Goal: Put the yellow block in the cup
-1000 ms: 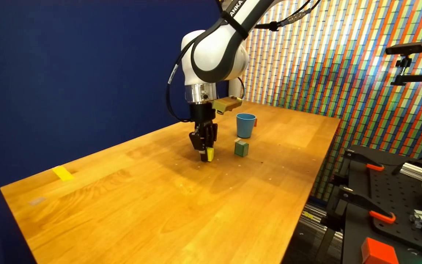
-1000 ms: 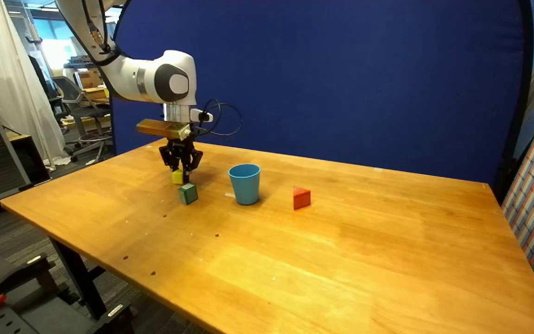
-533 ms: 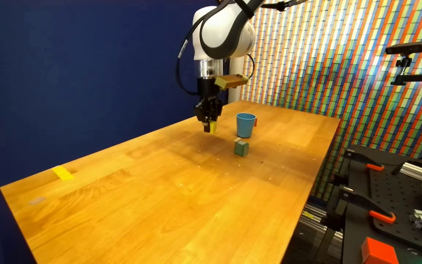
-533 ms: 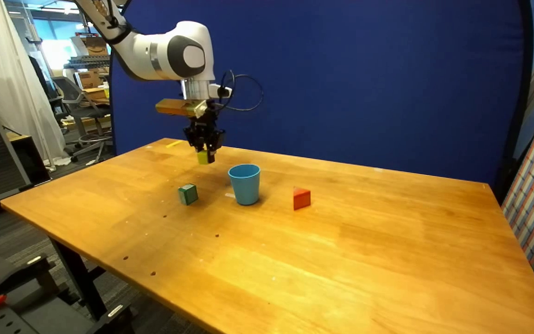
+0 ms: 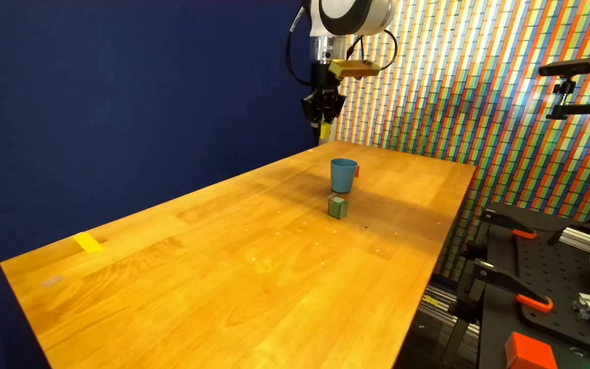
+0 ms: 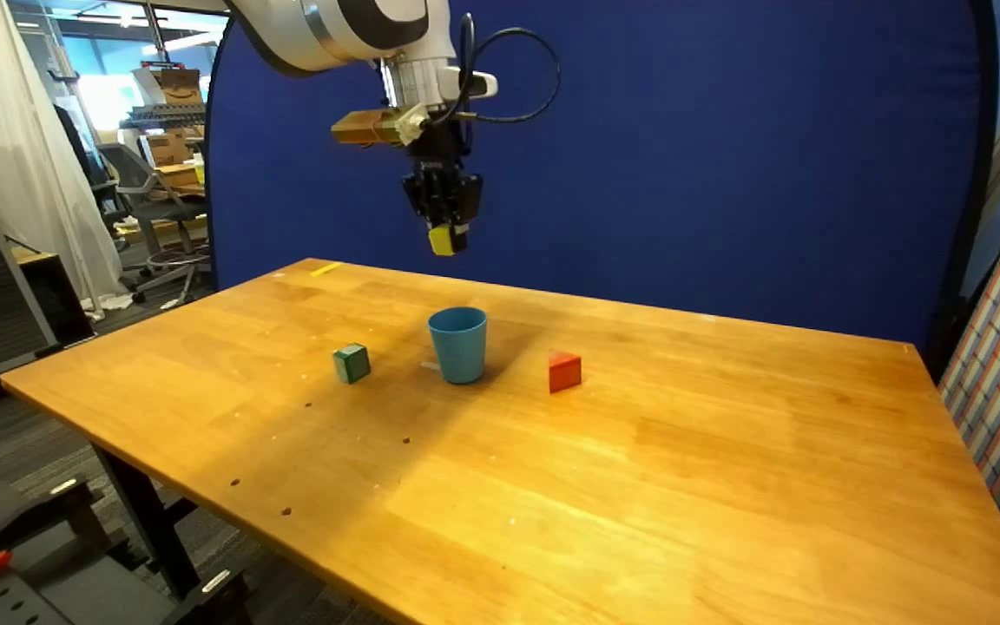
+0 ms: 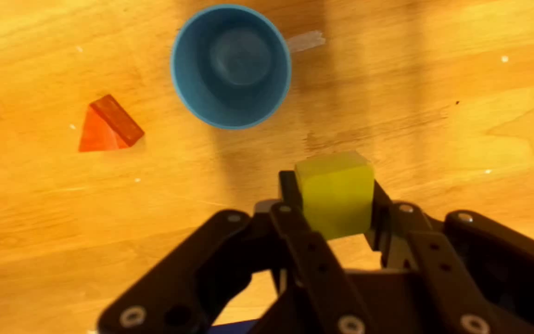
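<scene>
Within tool [image 7: 335, 198], yellow block [image 7: 339, 197] partly hidden.

1. Arm [image 6: 339, 39] reaches in from the top, both exterior views.
2. Wrist [image 6: 416, 82] beneath it, nearly upright.
3. Gripper [image 7: 334, 199] under the wrist, aimed down, in a hold.
4. Fingers [image 7: 290, 185] clamped, tips a little apart.
5. Outer links [image 7: 179, 269] splayed behind them.

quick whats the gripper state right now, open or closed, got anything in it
Gripper: closed, holding the yellow block between its fingers, above the table.
</scene>
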Controlling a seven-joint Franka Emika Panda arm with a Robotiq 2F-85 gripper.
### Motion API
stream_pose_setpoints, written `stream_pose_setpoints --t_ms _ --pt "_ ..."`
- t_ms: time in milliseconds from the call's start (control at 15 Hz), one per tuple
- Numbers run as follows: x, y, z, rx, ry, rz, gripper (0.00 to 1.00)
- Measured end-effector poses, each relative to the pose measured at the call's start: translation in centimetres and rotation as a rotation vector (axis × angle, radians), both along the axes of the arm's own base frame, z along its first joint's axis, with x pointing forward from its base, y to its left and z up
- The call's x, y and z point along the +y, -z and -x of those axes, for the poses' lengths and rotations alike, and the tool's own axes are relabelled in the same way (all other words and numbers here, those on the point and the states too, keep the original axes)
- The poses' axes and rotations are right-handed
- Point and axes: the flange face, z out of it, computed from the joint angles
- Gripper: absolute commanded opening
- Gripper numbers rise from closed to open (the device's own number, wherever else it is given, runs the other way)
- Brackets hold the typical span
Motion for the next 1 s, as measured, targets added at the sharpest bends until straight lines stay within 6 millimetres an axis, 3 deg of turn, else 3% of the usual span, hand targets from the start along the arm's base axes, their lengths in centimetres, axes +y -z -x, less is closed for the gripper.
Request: stream_pose_setpoints --t_ms 267,333,467,733,867,933,1000 --pt "-4.1 1.0 1.5 0.028 0.073 0.0 0.15" --pt "-4.9 1.5 1.9 0.04 0.087 -0.001 0.59" --pt "-6.0 2.3 2.6 0.058 0.107 -0.003 0.65" --pt "-6.6 3.3 3.1 0.079 0.124 -0.01 0.96" --pt "-6.6 3.4 3.2 0.081 0.132 -0.019 1.0" --pt "-6.6 3.4 3.3 0.086 0.144 -0.034 0.93" --pt "-6.7 3.5 3.3 0.089 0.146 -0.036 1.0"
